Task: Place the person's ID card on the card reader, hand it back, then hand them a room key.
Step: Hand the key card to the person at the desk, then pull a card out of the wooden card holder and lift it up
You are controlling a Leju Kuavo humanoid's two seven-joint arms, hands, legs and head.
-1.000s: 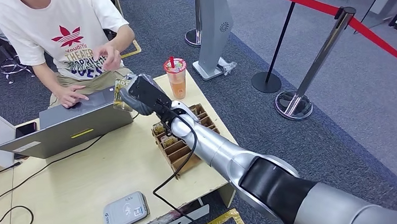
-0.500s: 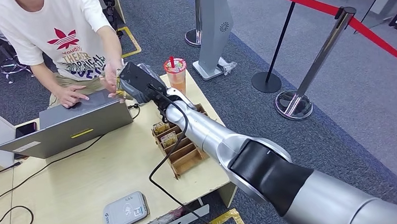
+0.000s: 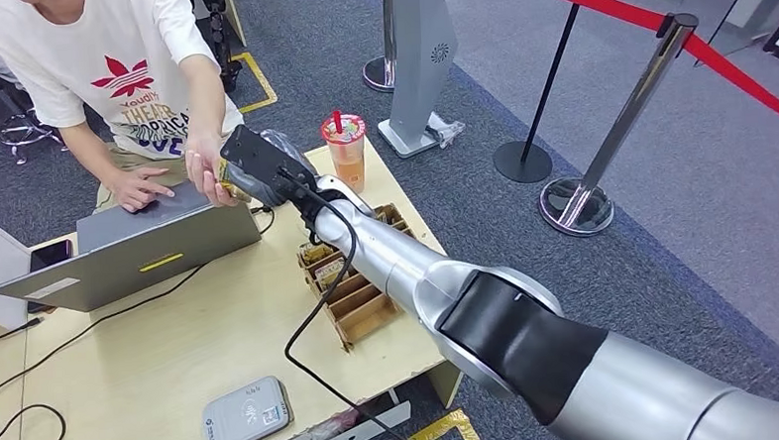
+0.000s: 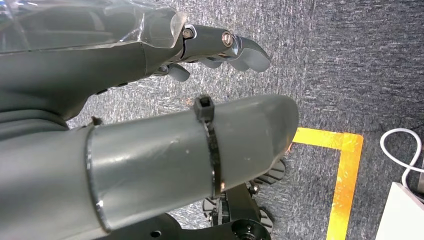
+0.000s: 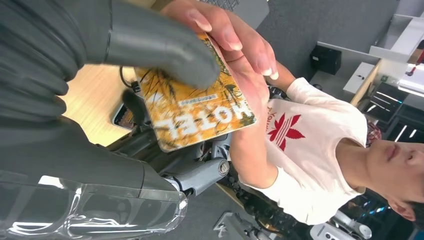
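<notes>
The right hand [image 3: 254,166] reaches toward the counter's [image 3: 173,348] far edge, thumb pressing the orange hotel room key [image 5: 197,107], which the person's hand [image 3: 205,173] also pinches. The left hand [image 4: 150,145] seems empty, fingers loosely curled above carpet.

Head view looks forward and down from high on the robot over the table [image 3: 173,348], with the right arm reaching out toward the person [image 3: 111,64] across it. Right wrist view sits close behind the right hand [image 5: 75,65], turned on its side, very near the hotel card [image 5: 200,112]; it shares the person and card area with the head view. Left wrist view hangs close behind the left hand [image 4: 150,100], facing the carpet [image 4: 350,60].
</notes>
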